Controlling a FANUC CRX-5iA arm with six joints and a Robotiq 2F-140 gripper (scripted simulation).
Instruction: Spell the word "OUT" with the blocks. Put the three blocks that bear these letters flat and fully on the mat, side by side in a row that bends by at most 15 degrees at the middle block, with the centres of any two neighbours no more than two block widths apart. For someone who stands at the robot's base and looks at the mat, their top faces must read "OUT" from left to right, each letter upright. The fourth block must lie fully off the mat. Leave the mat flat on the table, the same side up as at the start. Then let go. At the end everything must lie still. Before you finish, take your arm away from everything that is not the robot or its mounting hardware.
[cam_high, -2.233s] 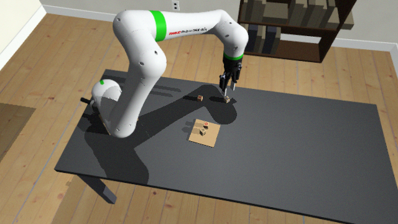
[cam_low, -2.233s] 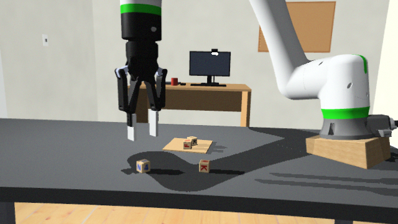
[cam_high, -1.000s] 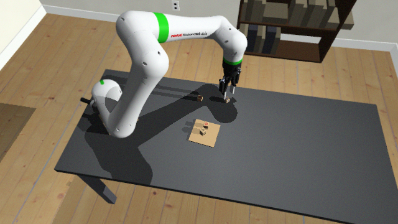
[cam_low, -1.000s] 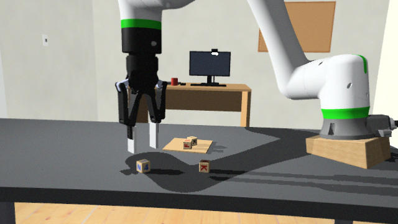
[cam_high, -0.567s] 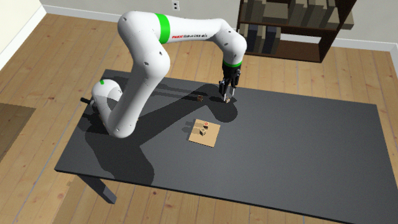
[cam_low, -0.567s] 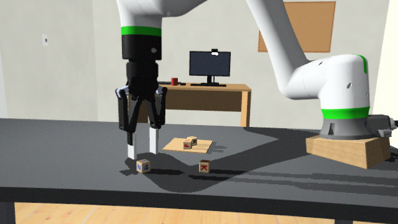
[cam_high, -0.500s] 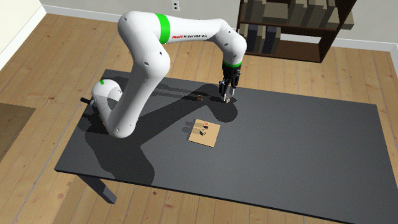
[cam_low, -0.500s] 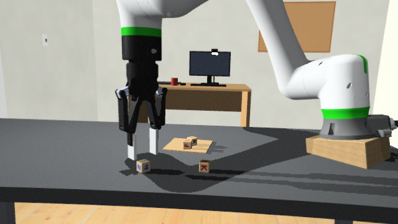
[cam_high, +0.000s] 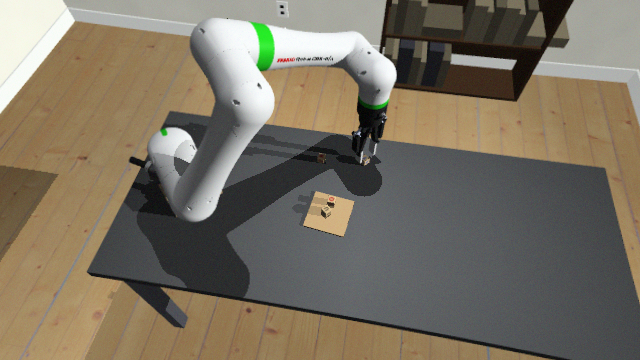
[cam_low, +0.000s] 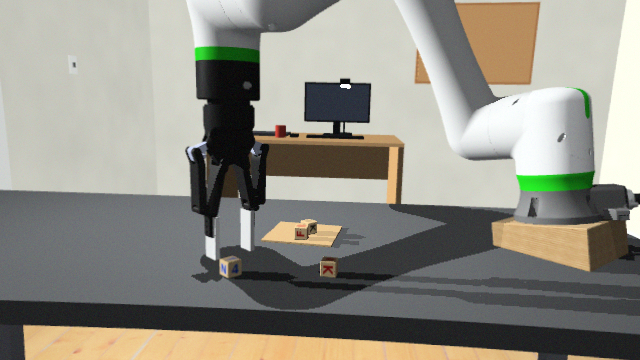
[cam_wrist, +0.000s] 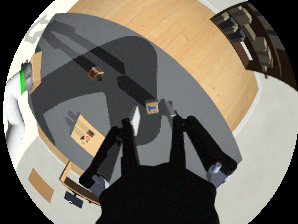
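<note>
Blocks-wise, you've got 2 on the mat (cam_high: 340, 224) and your half-spread, empty claw (cam_low: 229, 241) hanging right above the blue-lettered block (cam_low: 230, 266) on the desk (cam_high: 500, 225), so centre both fingers around it before you squeeze.

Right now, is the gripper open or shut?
Open: the gripper has a bare gap between its fingers, just above the block, holding nothing.

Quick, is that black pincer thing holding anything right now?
Pincer: partly open and empty, hanging just above the small wooden letter block on the dark grey table.
</note>
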